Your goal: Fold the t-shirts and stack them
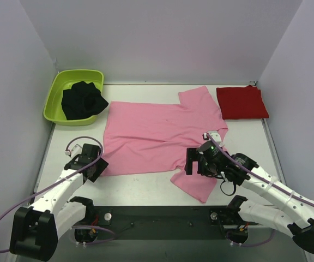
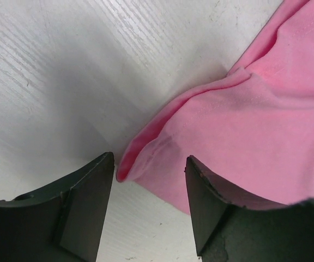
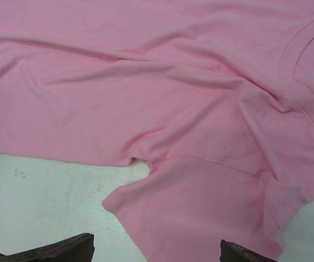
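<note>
Flanking pink t-shirt (image 1: 151, 136): tub (image 1: 52, 101) (black cloth (image 1: 82, 99) inside); red t-shirt (image 1: 241, 102).

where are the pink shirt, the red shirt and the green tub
pink shirt (image 1: 146, 136), top external view, middle of its body
red shirt (image 1: 242, 102), top external view, its centre
green tub (image 1: 55, 106), top external view, left wall

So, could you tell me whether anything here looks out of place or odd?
Nothing spilled or damaged. The pink t-shirt is creased, with its hem corner rolled over by the left gripper; a black cloth sits crumpled in the green tub.
</note>
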`<action>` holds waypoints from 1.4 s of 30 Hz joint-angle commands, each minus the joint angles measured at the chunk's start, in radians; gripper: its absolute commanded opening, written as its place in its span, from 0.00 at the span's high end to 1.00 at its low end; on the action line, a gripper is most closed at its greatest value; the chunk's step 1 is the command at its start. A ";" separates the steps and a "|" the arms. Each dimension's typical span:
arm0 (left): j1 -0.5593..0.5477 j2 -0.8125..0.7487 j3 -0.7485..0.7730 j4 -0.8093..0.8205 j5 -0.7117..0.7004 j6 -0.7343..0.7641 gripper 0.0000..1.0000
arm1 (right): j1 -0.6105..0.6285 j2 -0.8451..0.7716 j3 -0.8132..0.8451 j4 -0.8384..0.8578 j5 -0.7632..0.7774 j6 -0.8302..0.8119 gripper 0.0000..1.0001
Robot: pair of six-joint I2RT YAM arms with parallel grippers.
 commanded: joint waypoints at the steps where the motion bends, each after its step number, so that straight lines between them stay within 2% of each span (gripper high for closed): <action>1: 0.015 0.023 -0.004 0.052 -0.010 0.006 0.37 | 0.006 0.004 -0.011 0.001 0.001 0.011 0.00; 4: 0.018 0.037 -0.007 0.072 -0.001 0.014 0.46 | 0.006 0.002 -0.014 -0.001 0.002 0.012 0.00; 8: 0.020 0.057 -0.017 0.103 0.003 0.014 0.72 | 0.006 0.002 -0.018 0.002 -0.001 0.017 0.00; 11: 0.020 0.067 -0.021 0.115 0.007 0.017 0.80 | 0.006 0.002 -0.021 0.001 -0.001 0.017 0.00; 12: 0.020 0.067 -0.022 0.117 0.008 0.017 0.98 | 0.006 0.002 -0.021 -0.001 -0.004 0.019 0.00; 13: 0.020 0.070 -0.022 0.120 0.011 0.017 1.00 | 0.006 0.002 -0.023 0.001 -0.004 0.017 0.00; 20: 0.021 -0.012 0.019 0.085 0.033 0.048 1.00 | 0.003 -0.002 -0.072 -0.037 0.013 0.068 0.00; 27: 0.040 -0.113 0.079 0.023 0.062 0.103 1.00 | -0.007 -0.034 -0.173 -0.074 -0.068 0.203 0.01; 37: 0.055 -0.118 0.055 0.111 0.117 0.137 1.00 | -0.002 -0.232 -0.276 -0.290 -0.171 0.373 0.05; 42: 0.066 -0.092 0.022 0.164 0.160 0.138 1.00 | 0.001 -0.231 -0.351 -0.266 -0.221 0.428 0.12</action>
